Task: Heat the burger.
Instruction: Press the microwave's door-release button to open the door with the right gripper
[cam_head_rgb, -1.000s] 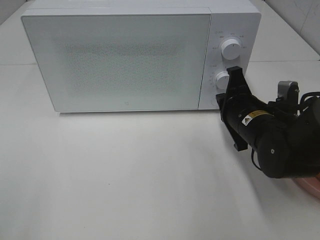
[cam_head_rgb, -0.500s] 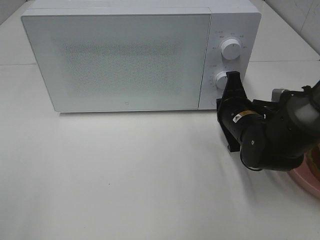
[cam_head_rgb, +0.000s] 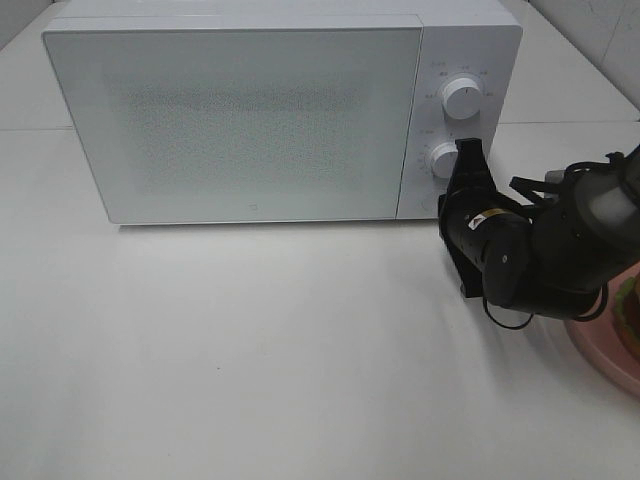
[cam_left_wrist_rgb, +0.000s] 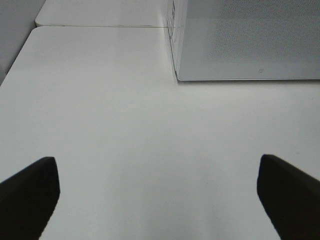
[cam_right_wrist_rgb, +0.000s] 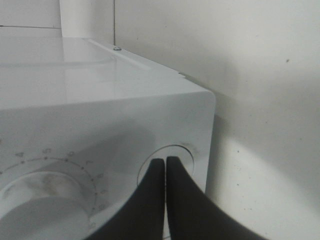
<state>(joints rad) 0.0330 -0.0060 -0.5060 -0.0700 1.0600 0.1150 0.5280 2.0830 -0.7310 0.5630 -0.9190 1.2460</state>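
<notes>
Your right pincer (cam_head_rgb: 468, 148), pressed together at the round button (cam_right_wrist_rgb: 185, 162) of the microwave (cam_head_rgb: 250, 110), has the burger (cam_head_rgb: 632, 310) behind it on the pink plate (cam_head_rgb: 600, 352), nearer this arm than your left.

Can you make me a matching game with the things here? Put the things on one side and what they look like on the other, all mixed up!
Things:
1. microwave
2. left gripper
3. right gripper
4. plate

States:
A. pink
B. open
C. white and closed
D. shut, tips at the round button

Pairs: 1-C, 2-B, 3-D, 4-A
</notes>
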